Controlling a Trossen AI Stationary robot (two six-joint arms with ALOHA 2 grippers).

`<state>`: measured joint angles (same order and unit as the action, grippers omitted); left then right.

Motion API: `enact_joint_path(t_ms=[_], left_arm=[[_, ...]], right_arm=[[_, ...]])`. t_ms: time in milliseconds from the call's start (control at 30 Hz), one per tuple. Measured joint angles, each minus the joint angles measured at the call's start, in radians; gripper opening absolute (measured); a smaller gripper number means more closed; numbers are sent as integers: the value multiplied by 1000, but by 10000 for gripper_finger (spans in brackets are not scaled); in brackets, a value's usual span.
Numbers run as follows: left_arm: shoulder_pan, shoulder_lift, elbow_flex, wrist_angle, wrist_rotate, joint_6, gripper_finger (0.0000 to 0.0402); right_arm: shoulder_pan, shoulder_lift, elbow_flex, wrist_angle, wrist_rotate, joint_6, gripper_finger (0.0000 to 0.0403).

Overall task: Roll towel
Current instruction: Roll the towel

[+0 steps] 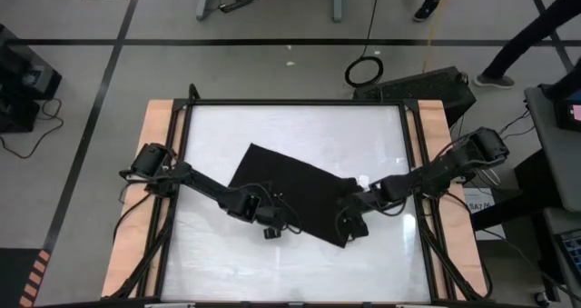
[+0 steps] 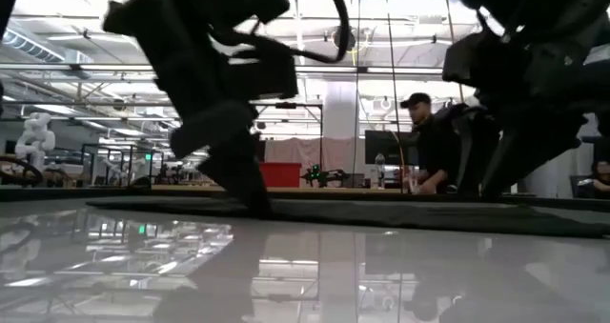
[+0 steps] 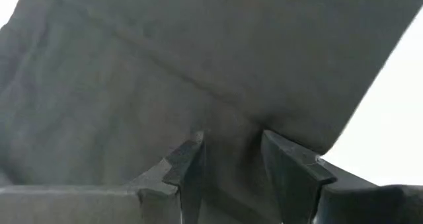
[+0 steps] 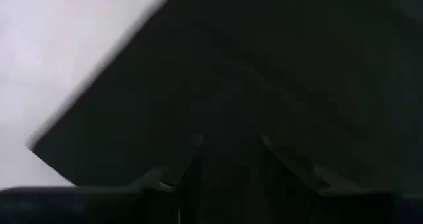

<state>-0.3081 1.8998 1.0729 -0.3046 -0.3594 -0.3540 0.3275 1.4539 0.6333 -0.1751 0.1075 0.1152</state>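
At the near edge of the plain black, soft cloth towel (image 1: 295, 192), both grippers are found low on the cloth. The left gripper (image 1: 270, 226) is set at the near left edge. In the left wrist view its fingers (image 3: 188, 168) are seen to straddle a ridge of cloth, which is not pinched between them. The right gripper (image 1: 349, 224) is placed at the near right corner. In the right wrist view its fingers (image 4: 291, 168) are seen with dark cloth between them, yet no grasp on the towel is judged, though that view is dim.

The towel is spread flat and skewed on the glossy white counter (image 1: 300, 126), roughly at its middle. A crease is noted across the cloth in the left wrist view, yet no rolled portion is seen in any view. The low view shows only a thin dark layer lying on the counter.

The task is judged to be at its start: the near edge is not yet gripped, and the rolling toward the far edge is wholly left to do.
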Motion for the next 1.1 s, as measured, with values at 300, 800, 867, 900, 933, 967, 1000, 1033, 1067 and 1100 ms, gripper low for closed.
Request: enact_joint_path(t_ms=[300, 800, 867, 900, 933, 967, 1000, 1033, 1067, 1100], left_arm=[[94, 21, 3, 4, 10, 236, 155], [291, -2, 1, -145, -6, 686, 155], [293, -32, 0, -180, -3, 695, 155], [291, -51, -3, -209, 4, 701, 155], [285, -74, -3, -244, 11, 702, 155], [275, -99, -2, -262, 18, 700, 155], [265, -124, 5, -259, 21, 696, 155], [254, -153, 11, -246, 28, 682, 155], [243, -183, 13, -243, 37, 670, 155], [234, -203, 13, -243, 51, 653, 155]], right_arm=[[-46, 2, -83, 14, -79, 135, 137], [106, 7, -190, 467, -61, 343, 137], [110, 7, -189, 515, -60, 322, 137], [110, 6, -189, 536, -60, 311, 137], [109, 6, -189, 551, -58, 298, 137], [109, 0, -189, 556, -57, 282, 137], [109, -8, -189, 554, -54, 262, 137], [104, -17, -188, 548, -50, 241, 137], [100, -28, -184, 533, -34, 218, 137], [95, -40, -184, 513, -8, 196, 137]])
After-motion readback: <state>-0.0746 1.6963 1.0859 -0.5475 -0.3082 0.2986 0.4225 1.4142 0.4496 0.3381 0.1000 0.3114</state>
